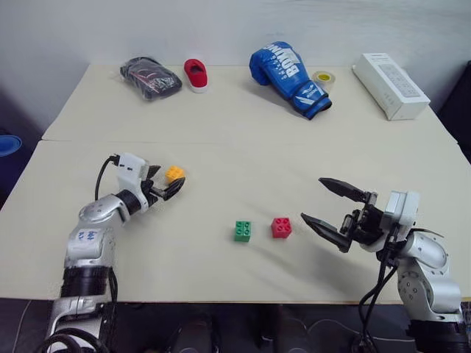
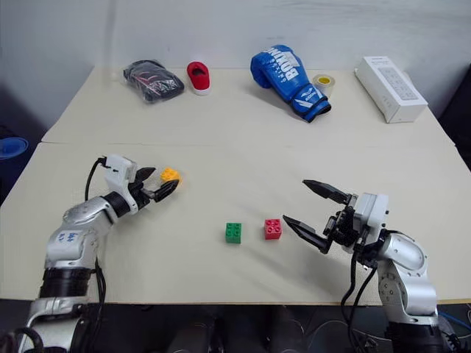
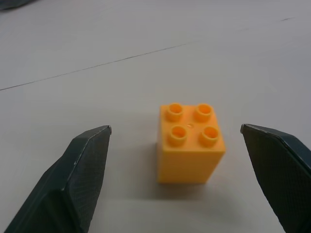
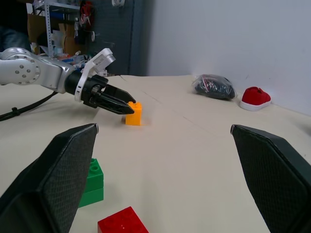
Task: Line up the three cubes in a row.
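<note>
Fingers first: from the head camera we see the left gripper point(image 1: 171, 185) with its black fingers spread, the orange-yellow cube point(image 1: 174, 173) sitting right at their tips, untouched as far as we can tell. Over on the other side our right gripper point(image 1: 331, 207) hangs wide open above the table point(image 1: 243, 125), gripping nothing. Taking the green cube point(image 1: 243, 231) as our landmark: the red cube point(image 1: 281, 227) stands just to its right, a small gap between them, and the orange-yellow one lies well off to its left and farther back. Along the far edge, well behind the green cube, we spot a black bundle point(image 1: 150, 76), a red shoe-shaped thing point(image 1: 195, 74), a blue boxing glove point(image 1: 288, 76), a roll of tape point(image 1: 321, 78) and a white box point(image 1: 390, 85).

Left wrist camera now: both fingers stand apart with the orange-yellow cube between them, studs up, clear of each.

Right wrist camera: our open fingers frame the green cube, the red cube beside it, and beyond them the left gripper at the orange-yellow cube.
</note>
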`<state>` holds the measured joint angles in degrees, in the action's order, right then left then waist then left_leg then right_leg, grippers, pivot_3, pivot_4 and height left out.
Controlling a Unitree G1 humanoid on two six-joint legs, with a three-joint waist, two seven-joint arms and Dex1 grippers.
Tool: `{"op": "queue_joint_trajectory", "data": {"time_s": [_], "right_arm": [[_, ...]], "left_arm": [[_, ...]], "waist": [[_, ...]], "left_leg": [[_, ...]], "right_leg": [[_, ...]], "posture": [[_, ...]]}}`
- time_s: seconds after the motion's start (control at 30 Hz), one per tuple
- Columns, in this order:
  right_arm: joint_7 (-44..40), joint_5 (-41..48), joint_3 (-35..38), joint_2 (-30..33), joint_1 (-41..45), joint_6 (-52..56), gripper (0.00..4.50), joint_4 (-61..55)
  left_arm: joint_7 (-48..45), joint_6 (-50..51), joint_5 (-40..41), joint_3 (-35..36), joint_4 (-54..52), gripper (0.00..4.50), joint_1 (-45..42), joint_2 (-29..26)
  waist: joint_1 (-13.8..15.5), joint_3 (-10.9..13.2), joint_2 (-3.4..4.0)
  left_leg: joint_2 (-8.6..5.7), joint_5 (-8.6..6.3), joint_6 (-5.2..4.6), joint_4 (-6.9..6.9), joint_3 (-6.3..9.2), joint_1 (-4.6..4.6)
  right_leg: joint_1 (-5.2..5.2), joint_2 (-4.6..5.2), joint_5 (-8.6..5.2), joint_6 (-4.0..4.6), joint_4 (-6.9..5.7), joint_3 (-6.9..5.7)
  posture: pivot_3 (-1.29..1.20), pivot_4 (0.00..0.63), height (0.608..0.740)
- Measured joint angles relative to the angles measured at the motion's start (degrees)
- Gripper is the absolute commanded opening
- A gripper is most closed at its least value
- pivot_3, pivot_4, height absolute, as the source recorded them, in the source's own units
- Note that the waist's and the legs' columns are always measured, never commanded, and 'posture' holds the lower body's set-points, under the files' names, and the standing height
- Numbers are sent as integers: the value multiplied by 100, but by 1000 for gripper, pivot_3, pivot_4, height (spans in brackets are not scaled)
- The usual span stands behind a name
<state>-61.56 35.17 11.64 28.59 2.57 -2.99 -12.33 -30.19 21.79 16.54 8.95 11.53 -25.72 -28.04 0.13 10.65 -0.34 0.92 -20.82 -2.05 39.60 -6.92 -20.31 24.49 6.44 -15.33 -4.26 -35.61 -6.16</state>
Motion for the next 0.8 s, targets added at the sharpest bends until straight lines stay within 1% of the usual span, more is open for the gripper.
{"op": "queue_joint_trajectory", "data": {"time_s": [0.07,0.13,0.23,0.3,0.33,0.4,0.47,0.53,0.57,0.63,0.7,0.8], "right_arm": [[2,1,9,0,-137,-75,4500,-78],[1,1,11,0,-242,-122,4500,-98],[3,-4,10,-2,-362,-209,4500,-99],[23,-6,10,-6,-387,-240,4500,-99],[38,-15,9,-29,-392,-305,4500,-99],[59,-43,8,-80,-397,-406,4500,-100],[77,-46,8,-94,-427,-453,4500,-100],[85,-46,8,-93,-479,-453,4500,-100],[81,-47,7,-91,-515,-451,4500,-99],[58,-46,6,-60,-533,-444,4500,-98],[24,-36,14,43,-527,-430,4500,-98],[-66,14,24,209,-530,-350,4500,-98]], "left_arm": [[-49,-193,-106,-70,318,3889,-151,17],[-129,-333,-125,-102,541,3266,-253,48],[-299,-378,-114,-105,555,2340,-263,54],[-400,-379,-103,-100,562,1633,-262,52],[-474,-403,-95,-93,564,1488,-253,19],[-771,-486,-8,-41,592,1503,-223,-145],[-1370,-498,255,132,690,1503,-222,-484],[-2117,-512,469,195,724,1503,-223,-928],[-2834,-587,623,189,720,1503,-224,-1267],[-3672,-839,698,134,730,1503,-265,-1624],[-4409,-1370,665,-32,733,1503,-300,-1807],[-5354,-2013,618,-455,672,1503,-288,-1790]], "waist": [[6,0,-1],[1,-1,-1],[-3,-1,-1],[-11,-1,-1],[-17,-1,-1],[-31,-1,-1],[-38,-1,-1],[-35,-1,-1],[-35,-1,-1],[-15,-1,0],[10,-1,0],[12,-1,0]], "left_leg": [[-1,0,0,0,1,0],[0,0,0,0,1,-1],[0,0,0,0,1,0],[1,0,0,1,1,0],[2,1,0,0,1,1],[4,1,2,0,1,0],[5,1,3,0,0,0],[5,1,3,1,1,0],[4,1,3,1,0,-1],[1,1,3,2,1,-1],[-3,1,1,3,5,0],[-3,1,0,4,4,-3]], "right_leg": [[0,1,0,0,1,0],[0,1,0,0,0,-1],[0,1,0,0,-1,-1],[0,0,0,0,-2,-1],[0,0,0,0,-2,0],[3,-2,0,0,-2,0],[3,-3,0,0,-2,-1],[3,-2,-1,1,0,-3],[3,-2,-1,2,0,-2],[2,2,-1,2,1,-2],[-1,8,-1,2,2,-3],[0,7,-1,2,1,-2]], "posture": [[0,150,740],[0,150,740],[0,150,740],[0,150,740],[0,150,740],[0,150,740],[0,150,740],[0,150,740],[0,150,740],[0,150,740],[0,150,740],[0,150,740]]}}
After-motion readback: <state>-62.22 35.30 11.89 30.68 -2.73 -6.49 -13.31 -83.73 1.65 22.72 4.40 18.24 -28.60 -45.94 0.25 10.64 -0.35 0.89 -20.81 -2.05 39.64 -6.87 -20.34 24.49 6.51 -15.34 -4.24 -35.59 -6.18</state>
